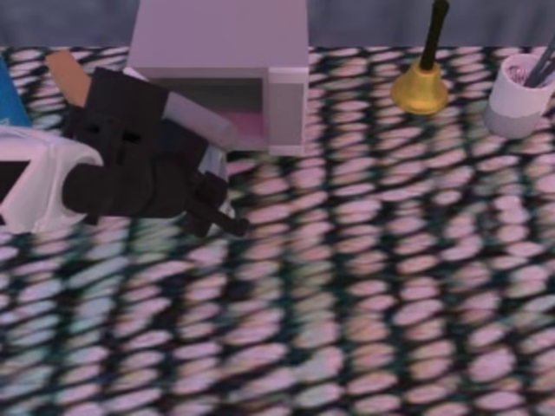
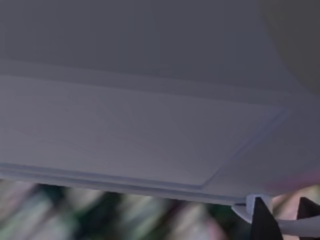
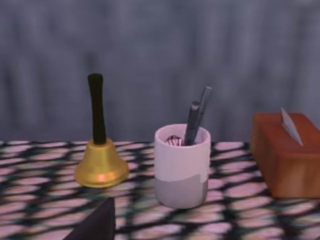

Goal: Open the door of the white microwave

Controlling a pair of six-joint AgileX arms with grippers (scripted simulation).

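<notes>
The white microwave (image 1: 221, 35) stands at the back of the table, left of centre. Its door (image 1: 201, 120) is swung out toward the left, baring the pinkish interior floor (image 1: 247, 121) beside the control strip (image 1: 286, 108). My left gripper (image 1: 227, 221) reaches in front of the oven. In the left wrist view the door (image 2: 125, 130) fills the picture, and my left gripper (image 2: 282, 202) has its fingers apart at the pale handle (image 2: 290, 226) at the door's edge. Of my right gripper only one dark fingertip (image 3: 100, 222) shows; that arm is out of the top view.
A brass bell (image 1: 421, 87) with a black handle and a white cup (image 1: 518, 95) holding pens stand at the back right. The right wrist view adds a brown tissue box (image 3: 285, 155). An orange-brown block (image 1: 69, 74) and a blue object (image 1: 10, 95) lie at the back left.
</notes>
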